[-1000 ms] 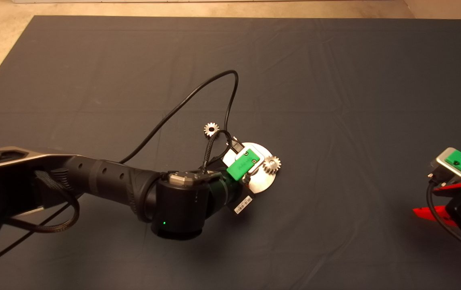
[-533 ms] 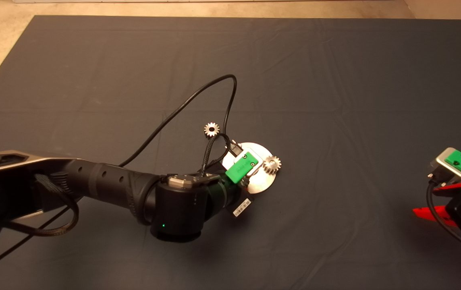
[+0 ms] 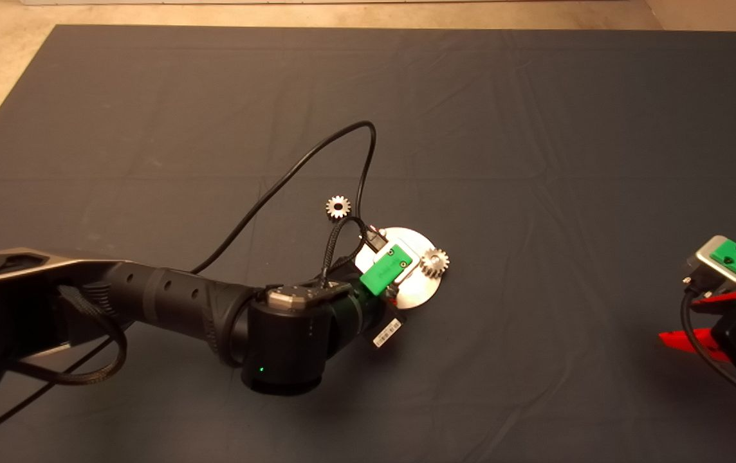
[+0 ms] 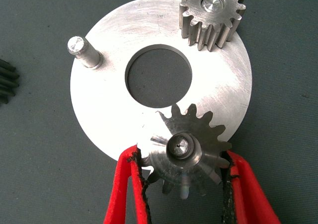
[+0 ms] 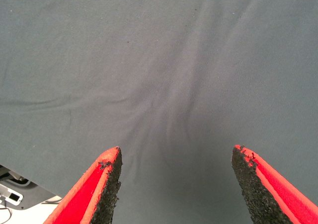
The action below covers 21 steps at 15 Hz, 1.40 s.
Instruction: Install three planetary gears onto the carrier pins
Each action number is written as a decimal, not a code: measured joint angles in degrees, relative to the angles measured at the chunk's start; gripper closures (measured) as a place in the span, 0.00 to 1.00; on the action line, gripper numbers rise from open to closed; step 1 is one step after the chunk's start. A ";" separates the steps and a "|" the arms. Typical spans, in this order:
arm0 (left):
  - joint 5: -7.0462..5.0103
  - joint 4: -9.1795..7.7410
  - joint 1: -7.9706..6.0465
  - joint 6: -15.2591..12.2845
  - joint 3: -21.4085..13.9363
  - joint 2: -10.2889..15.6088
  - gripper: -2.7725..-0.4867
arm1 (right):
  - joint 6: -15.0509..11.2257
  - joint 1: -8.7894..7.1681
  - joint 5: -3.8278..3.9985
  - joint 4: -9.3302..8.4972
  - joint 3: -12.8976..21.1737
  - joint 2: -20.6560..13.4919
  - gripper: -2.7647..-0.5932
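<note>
Head camera looks down on whole mat (image 3: 535, 128). Left wrist camera sits close over disc (image 4: 104, 114), also mid-frame in head view. Right wrist camera faces bare mat.

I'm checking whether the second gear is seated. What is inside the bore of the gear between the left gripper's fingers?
A pin tip shows inside the bore of the gear held by the left gripper over the disc. How far down it sits is hidden.

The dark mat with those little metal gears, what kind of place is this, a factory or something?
More likely a robot test bench than a factory: a plain dark mat over a table, holding only a metal disc with pins and small gears. The left gripper is fitting one gear; the right gripper waits open.
</note>
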<state>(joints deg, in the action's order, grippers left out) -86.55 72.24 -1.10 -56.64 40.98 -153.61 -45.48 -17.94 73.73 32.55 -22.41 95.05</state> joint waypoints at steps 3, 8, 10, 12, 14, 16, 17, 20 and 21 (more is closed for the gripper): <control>0.39 0.09 0.00 0.41 0.16 0.00 0.98 | 0.00 0.00 -0.02 0.00 0.00 0.01 0.52; 1.41 0.03 0.46 2.32 1.62 0.00 0.98 | 0.00 0.00 -0.06 0.00 0.00 0.01 0.52; 1.69 0.00 0.44 2.32 1.66 0.13 0.98 | 0.00 -0.01 -0.22 0.00 0.00 0.01 0.52; 1.72 -0.02 0.44 2.34 1.66 0.30 0.98 | 0.00 0.00 -0.17 0.00 0.00 0.01 0.52; 2.23 -0.02 0.44 2.34 1.66 0.74 0.98 | 0.00 0.00 -0.22 0.00 0.00 0.01 0.52; 2.38 -0.02 0.44 2.34 1.66 0.77 0.98 | 0.00 0.00 -0.22 0.00 0.00 0.01 0.52; 2.43 -0.02 0.44 2.34 1.66 0.77 0.98 | 0.00 0.00 -0.20 0.00 0.00 0.01 0.52; 2.44 -0.02 0.44 2.34 1.66 0.77 0.98 | 0.00 0.00 -0.20 0.00 0.00 0.01 0.52; 2.44 -0.02 0.44 2.34 1.66 0.77 0.96 | 0.00 0.00 -0.20 0.00 0.00 0.01 0.52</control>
<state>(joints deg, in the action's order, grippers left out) -84.12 72.22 -0.66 -54.30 42.64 -152.85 -45.48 -17.94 73.53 32.55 -22.41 95.06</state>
